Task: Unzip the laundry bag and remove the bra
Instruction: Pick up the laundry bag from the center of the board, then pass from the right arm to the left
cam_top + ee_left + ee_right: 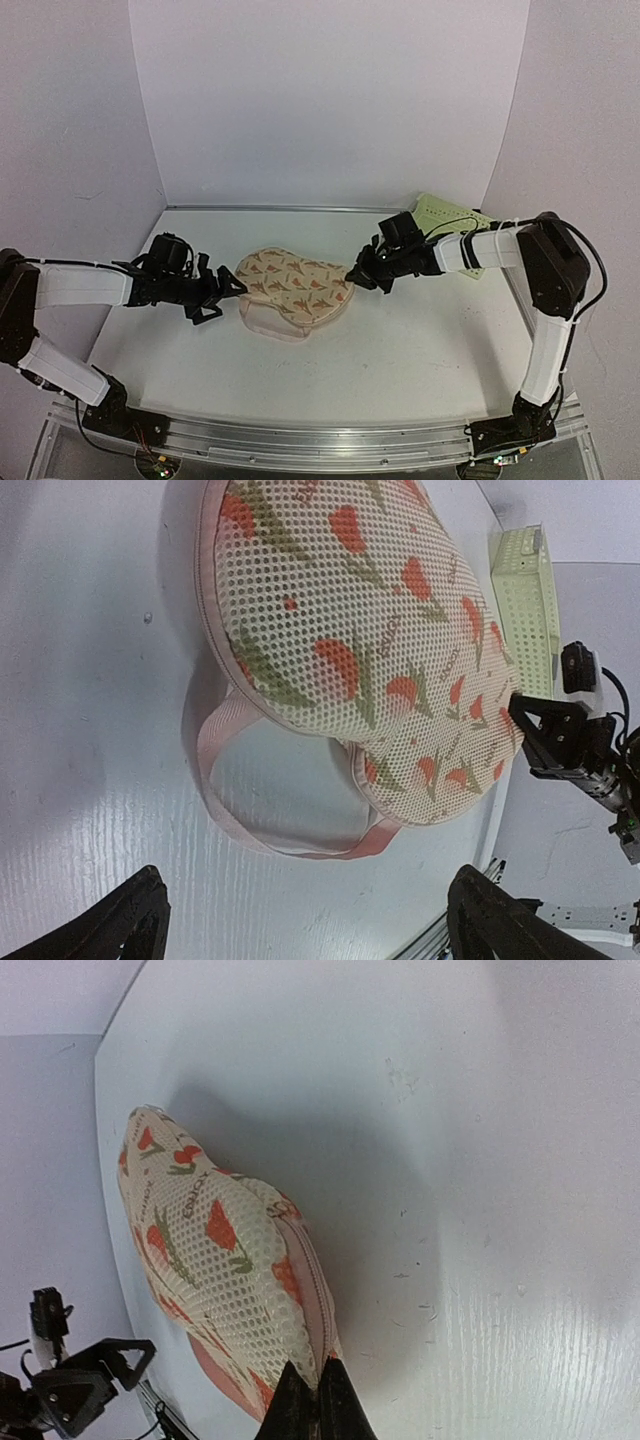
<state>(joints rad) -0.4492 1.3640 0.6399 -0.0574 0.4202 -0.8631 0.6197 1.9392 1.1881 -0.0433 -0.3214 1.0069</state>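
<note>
Bag (295, 287) lies flat near the middle of the table (400, 350), printed mesh face up, with a pink loop (230, 810) trailing from its edge toward 7 o'clock in the top view. At the bag's 9 o'clock the left gripper (222, 293) hovers just beside it with its jaws spread wide and nothing between them; its wrist view shows both fingers (130, 920) apart from the fabric. At the bag's 3 o'clock the right gripper (357, 276) is pinched tight on the very end of the bag, right where the zip rim (318, 1295) comes round. Whether the zip pull itself sits between the fingertips is too small to tell. A pale-green basket (450, 222) stands well apart at 2 o'clock, by the far right corner. As for progress, the task looks barely begun: the rim appears closed all along the stretch that shows, no pink lining gapes, and no bra is in view, so it is presumably inside. What remains is drawing the zip round, likely with the left gripper steadying the bag, then taking the bra out.
</note>
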